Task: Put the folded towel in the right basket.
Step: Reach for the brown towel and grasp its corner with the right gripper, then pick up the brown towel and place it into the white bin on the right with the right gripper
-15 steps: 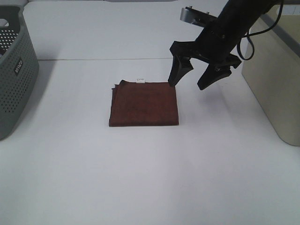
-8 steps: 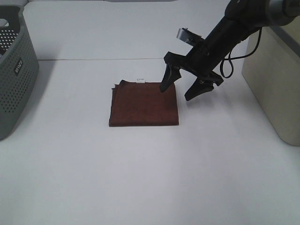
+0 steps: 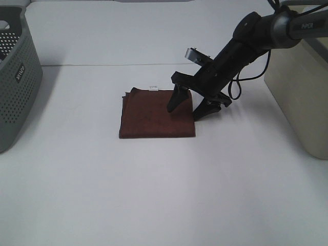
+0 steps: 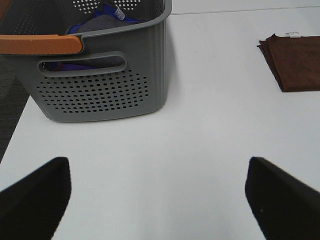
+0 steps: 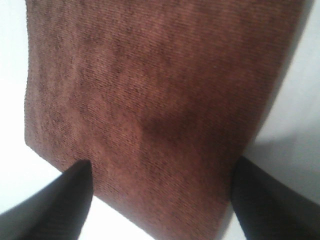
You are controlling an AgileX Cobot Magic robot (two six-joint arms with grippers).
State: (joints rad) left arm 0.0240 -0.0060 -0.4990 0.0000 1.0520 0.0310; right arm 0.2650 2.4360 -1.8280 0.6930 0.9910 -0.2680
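Note:
The folded brown towel [image 3: 151,115] lies flat in the middle of the white table, with a small white tag at its far edge. My right gripper [image 3: 183,114] is open and low at the towel's right edge, one finger over the cloth and the other just past the edge. The right wrist view shows the towel [image 5: 150,90] close up between the open fingers [image 5: 70,197]. My left gripper [image 4: 157,205] is open and empty over bare table; the towel [image 4: 295,60] shows far off in that view. The beige right basket [image 3: 300,92] stands at the right edge.
A grey perforated basket [image 3: 15,77] stands at the left edge; the left wrist view shows it [image 4: 100,85] with an orange handle [image 4: 40,44] and blue and grey cloth [image 4: 100,17] inside. The right arm's cable hangs near the beige basket.
My right gripper has come down and moved left, from above the towel's far right corner to straddling its right edge, staying open. The towel has not moved.

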